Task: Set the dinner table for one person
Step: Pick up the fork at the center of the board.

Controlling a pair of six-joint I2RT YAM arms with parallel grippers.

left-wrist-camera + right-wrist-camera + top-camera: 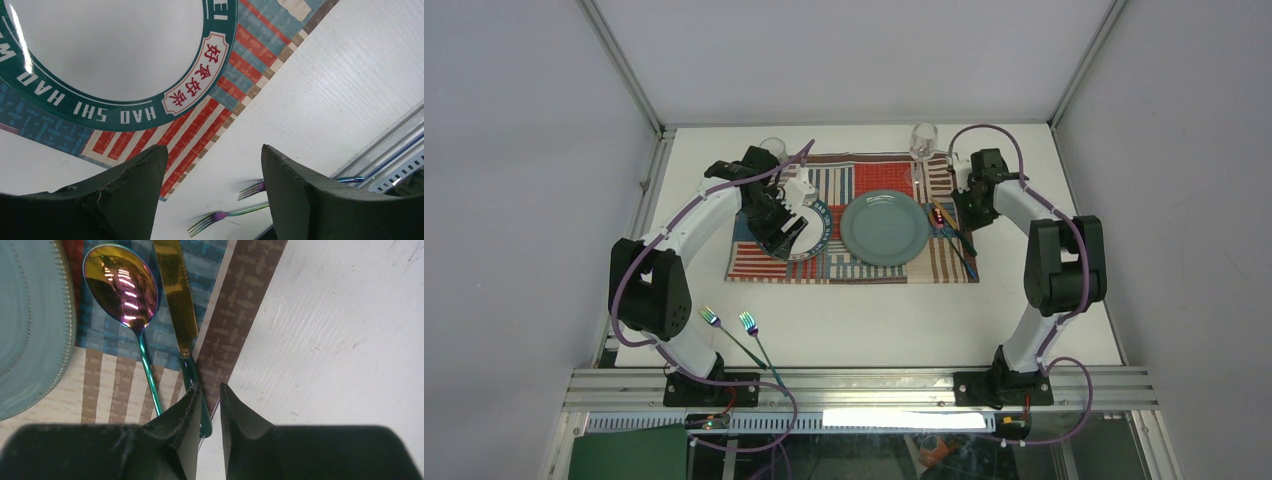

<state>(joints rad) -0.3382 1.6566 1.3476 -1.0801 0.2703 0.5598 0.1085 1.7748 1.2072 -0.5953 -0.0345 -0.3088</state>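
The dinner table fills the middle of the top view, white and frame-edged, and the striped placemat sits at its centre. On the mat is a grey-green plate dead centre, and a white plate with a green lettered rim just left of it.

Two wine glasses stand along the mat's upper edge, one up right and one up left.

Over to the right wrist view now. A gold-bladed knife and an iridescent spoon lie side by side in the upper left, just right of the grey-green plate.

The right gripper has its fingers nearly together around the knife's green handle tip. A sliver of daylight shows beside the handle, so I cannot tell whether it pinches.

The left gripper hangs spread wide and empty, below the white plate in its own view. Two forks wait off the mat at the lower left.

This looks like knife placement. It would go best with the blade kept parallel to the spoon. A straight upward lift should leave the handle undisturbed.
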